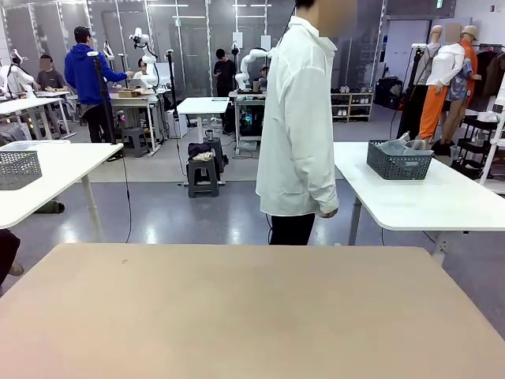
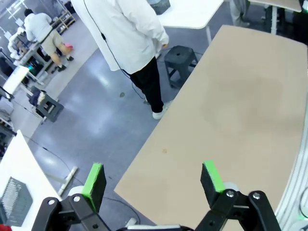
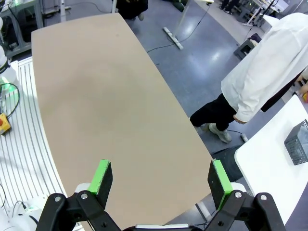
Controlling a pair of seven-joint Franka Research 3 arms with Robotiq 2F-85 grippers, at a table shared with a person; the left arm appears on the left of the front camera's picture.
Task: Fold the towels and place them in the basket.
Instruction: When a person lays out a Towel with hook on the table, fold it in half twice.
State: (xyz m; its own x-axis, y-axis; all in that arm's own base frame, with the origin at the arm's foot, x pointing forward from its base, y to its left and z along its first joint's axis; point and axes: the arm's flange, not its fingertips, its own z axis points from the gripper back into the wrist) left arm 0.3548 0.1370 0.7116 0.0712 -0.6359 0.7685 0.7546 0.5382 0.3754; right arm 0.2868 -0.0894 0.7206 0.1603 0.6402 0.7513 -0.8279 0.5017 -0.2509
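tan table (image 1: 252, 308), person (image 1: 296, 118) at far edge, basket (image 1: 400, 160) on side table (image 1: 426, 201) behind; left gripper (image 2: 153, 179), right gripper (image 3: 160, 177) both released

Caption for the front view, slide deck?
Person in white coat stands behind the tan table; grey basket sits on a white table nearby.

Tan table (image 1: 252, 316) open throughout, person (image 1: 297, 126) beyond far edge
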